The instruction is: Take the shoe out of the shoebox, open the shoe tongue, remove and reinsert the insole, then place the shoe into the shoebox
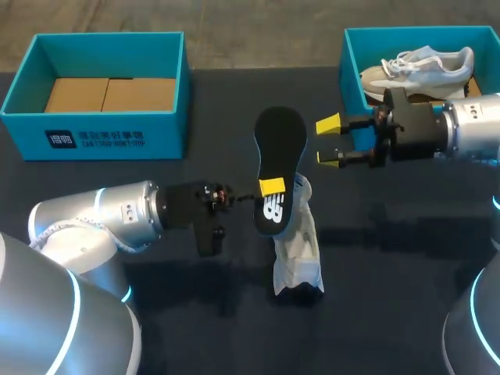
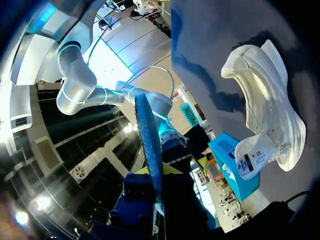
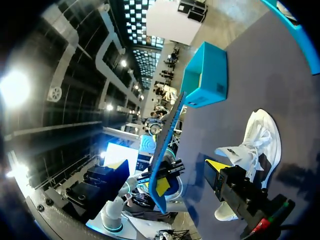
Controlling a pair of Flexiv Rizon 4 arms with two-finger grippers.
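A white shoe point(image 1: 300, 244) lies on the dark table, heel toward the front edge. Over its opening my left gripper point(image 1: 270, 187) is shut on a black insole point(image 1: 280, 148), which it holds upright by its lower half. In the left wrist view the insole point(image 2: 150, 145) shows edge-on between the fingers, with the shoe point(image 2: 270, 105) beside it. My right gripper point(image 1: 329, 141) is open, level with the insole's upper half and just to its right, not touching it. From the right wrist, both yellow fingertips show, with the insole point(image 3: 167, 145) ahead and the shoe point(image 3: 252, 145) below.
An empty teal shoebox point(image 1: 101, 137) with a cardboard floor stands at the back left. A second teal shoebox point(image 1: 350, 70) at the back right holds another pale shoe point(image 1: 426, 66), just behind my right arm.
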